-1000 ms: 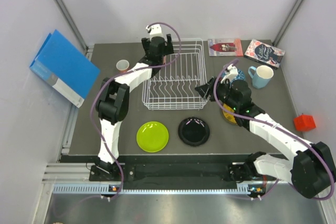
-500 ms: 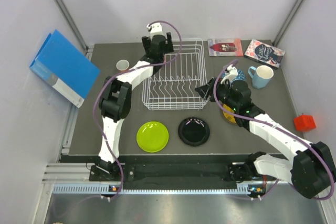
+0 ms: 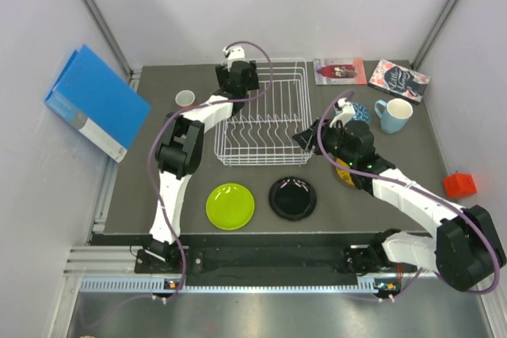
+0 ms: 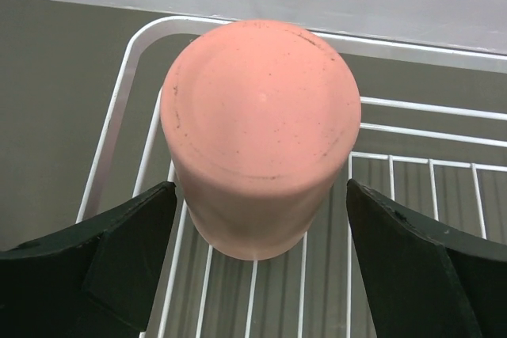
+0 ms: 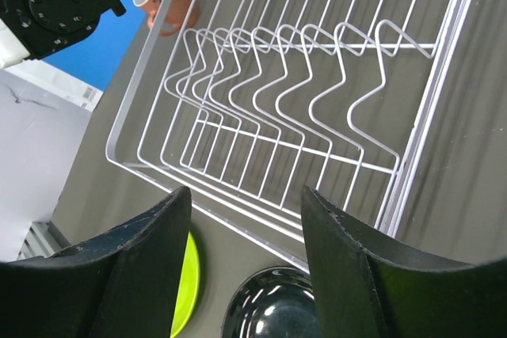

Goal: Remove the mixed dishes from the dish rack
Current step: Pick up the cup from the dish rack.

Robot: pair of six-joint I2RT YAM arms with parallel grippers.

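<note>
Salmon cup [image 4: 261, 132] stands upside down in the far left corner of the white wire dish rack [image 3: 265, 124], its base facing the left wrist camera. The left gripper [image 4: 261, 195] reaches toward it at a steep tilt with its jaws spread wide. One black finger [image 4: 119, 251] sits on each side of the cup with a gap showing at both, so nothing is clamped. The right gripper [image 5: 245, 195] hovers at the rack's near right corner, jaws likewise apart and holding nothing, with bare tines below it. Off the rack's left side stands a pink cup [image 3: 185, 99]. In front of the rack lie a lime-green plate [image 3: 230, 205] and a black plate [image 3: 292, 198]. To the rack's right sit a light blue mug [image 3: 394, 115] and a blue patterned bowl [image 3: 358, 110], which is partly hidden by the right arm.
</note>
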